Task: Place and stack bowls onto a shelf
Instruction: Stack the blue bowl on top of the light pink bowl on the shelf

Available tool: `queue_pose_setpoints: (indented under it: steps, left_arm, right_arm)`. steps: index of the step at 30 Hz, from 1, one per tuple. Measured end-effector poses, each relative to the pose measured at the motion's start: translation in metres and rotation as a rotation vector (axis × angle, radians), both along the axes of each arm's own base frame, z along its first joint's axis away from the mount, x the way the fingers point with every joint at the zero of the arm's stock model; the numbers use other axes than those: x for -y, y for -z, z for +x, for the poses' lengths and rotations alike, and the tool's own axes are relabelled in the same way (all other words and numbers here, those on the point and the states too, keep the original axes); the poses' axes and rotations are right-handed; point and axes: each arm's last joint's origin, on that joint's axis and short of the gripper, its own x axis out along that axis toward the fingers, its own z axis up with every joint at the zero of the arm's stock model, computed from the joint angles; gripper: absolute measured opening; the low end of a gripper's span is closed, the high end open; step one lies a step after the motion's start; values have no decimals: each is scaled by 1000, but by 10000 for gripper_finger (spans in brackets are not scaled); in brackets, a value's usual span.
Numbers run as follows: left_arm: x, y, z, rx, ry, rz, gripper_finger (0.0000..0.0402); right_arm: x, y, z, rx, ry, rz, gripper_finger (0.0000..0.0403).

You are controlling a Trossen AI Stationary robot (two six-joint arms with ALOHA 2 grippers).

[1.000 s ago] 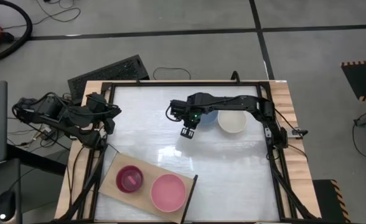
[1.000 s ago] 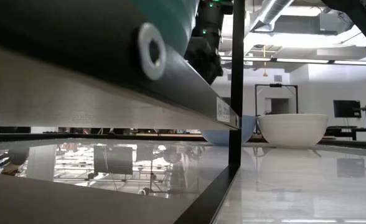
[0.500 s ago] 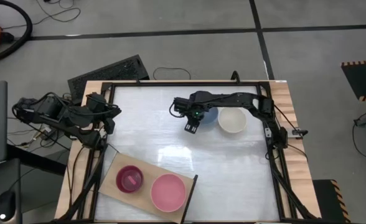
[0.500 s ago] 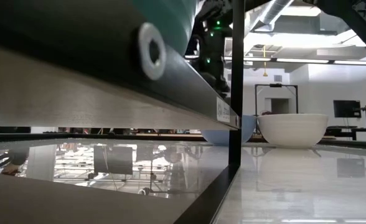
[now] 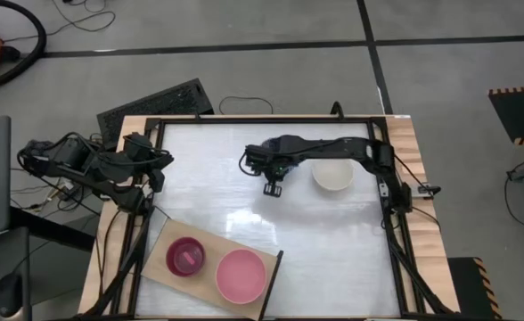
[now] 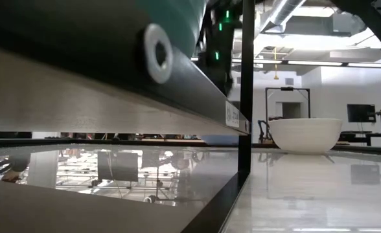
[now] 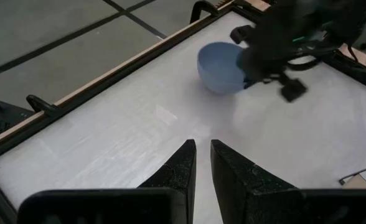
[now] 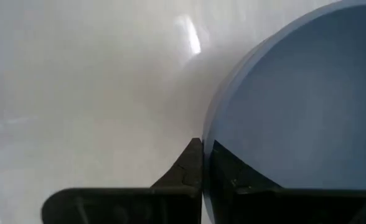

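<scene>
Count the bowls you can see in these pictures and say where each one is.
4. Magenta bowl and pink bowl sit on the shelf; cream bowl stands on the table; slate-blue bowl is pinched by the right gripper. Others may be hidden.

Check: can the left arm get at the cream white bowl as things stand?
Probably not cleanly. The left gripper waits at the table's left edge, and the right gripper, its jaws shut on the rim of the slate blue bowl, stands between it and the cream white bowl at the far right.
</scene>
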Motion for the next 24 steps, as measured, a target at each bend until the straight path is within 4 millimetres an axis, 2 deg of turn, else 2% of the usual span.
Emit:
queue_pose_setpoints:
  steps: [6, 12, 18, 24]
  left_arm:
    - [0, 0, 0, 0, 0, 0, 34]
    - [0, 0, 0, 3, -3, -5, 34]
    - [0, 0, 0, 13, -15, -19, 34]
    - [0, 0, 0, 19, -22, -29, 34]
  right_arm:
    - [-43, -61, 8, 136, -310, -105, 27]
    - [-104, -114, 3, 217, -886, -276, 27]
    - [-171, -136, -8, 242, -1381, -422, 27]
    - [-226, -138, -25, 220, -1790, -536, 27]
